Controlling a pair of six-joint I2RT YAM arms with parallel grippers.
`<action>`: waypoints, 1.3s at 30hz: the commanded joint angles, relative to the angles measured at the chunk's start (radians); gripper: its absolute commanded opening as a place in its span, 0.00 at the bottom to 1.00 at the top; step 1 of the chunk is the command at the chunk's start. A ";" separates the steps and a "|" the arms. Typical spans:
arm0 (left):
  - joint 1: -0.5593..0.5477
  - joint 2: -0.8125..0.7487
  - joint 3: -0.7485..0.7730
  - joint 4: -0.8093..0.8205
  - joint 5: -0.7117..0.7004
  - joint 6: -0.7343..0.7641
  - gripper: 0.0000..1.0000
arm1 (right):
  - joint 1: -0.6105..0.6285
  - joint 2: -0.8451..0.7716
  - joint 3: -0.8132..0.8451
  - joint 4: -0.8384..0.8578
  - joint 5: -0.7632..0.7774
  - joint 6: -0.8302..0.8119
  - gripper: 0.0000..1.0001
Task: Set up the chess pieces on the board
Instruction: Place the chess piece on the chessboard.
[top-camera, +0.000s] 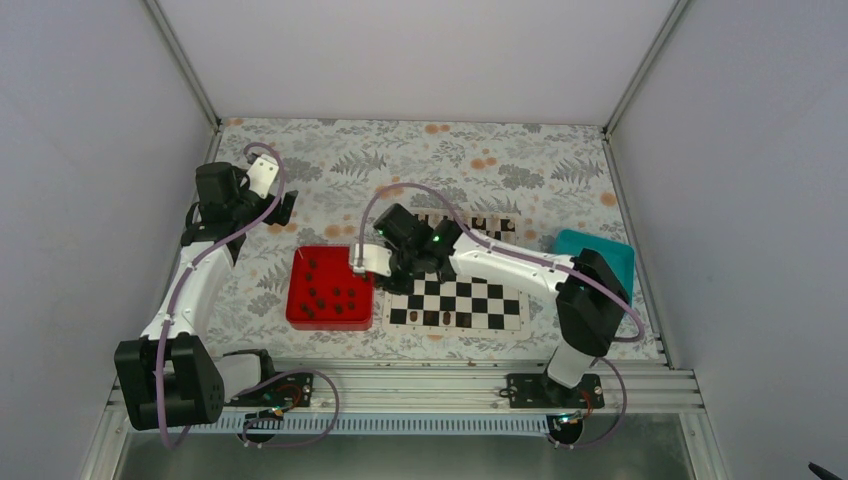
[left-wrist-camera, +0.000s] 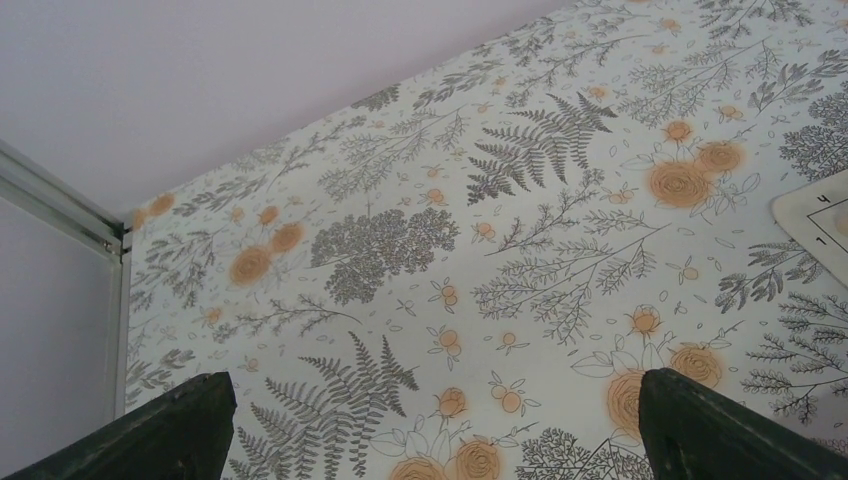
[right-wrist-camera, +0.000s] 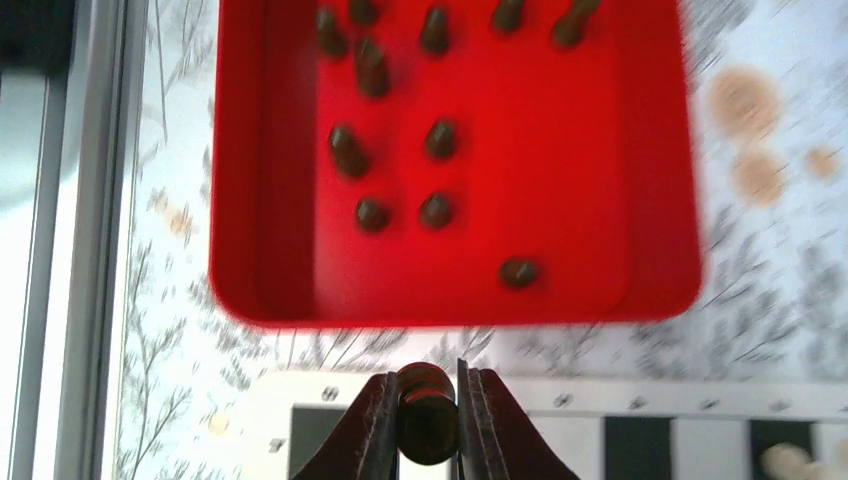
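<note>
My right claw (right-wrist-camera: 428, 382) is clamped on one dark piece (right-wrist-camera: 427, 440). I hold it across its body, and its round top shows between the fingers. I judge the piece to be light, hard and smooth, so it can turn or slip if the grip is not centred. The middle of the body seems the best place to hold, and I think it will not break easily.

The piece hangs just beside the red tray (right-wrist-camera: 250, 280), on the side that faces the board (right-wrist-camera: 560, 398), above the board's pale border. More pieces (right-wrist-camera: 437, 140) are inside the red tray. They are apart from each other, so fingers should fit around most of them.

My left claw (left-wrist-camera: 440, 425) is wide apart and holds nothing. It is well away from the red tray, over the flowered counter (left-wrist-camera: 400, 250), which looks flat and matte. Plain walls close the room on three sides. A teal tray (top-camera: 600, 255) lies beyond the board from the red tray.
</note>
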 joint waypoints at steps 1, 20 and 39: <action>0.005 -0.008 0.005 0.012 -0.007 -0.008 1.00 | -0.003 -0.061 -0.116 0.027 -0.016 -0.018 0.08; 0.005 0.005 -0.001 0.011 -0.032 -0.006 1.00 | -0.003 -0.060 -0.308 0.112 -0.096 -0.074 0.08; 0.005 0.013 0.002 0.008 -0.029 -0.005 1.00 | -0.003 0.027 -0.301 0.155 -0.080 -0.096 0.09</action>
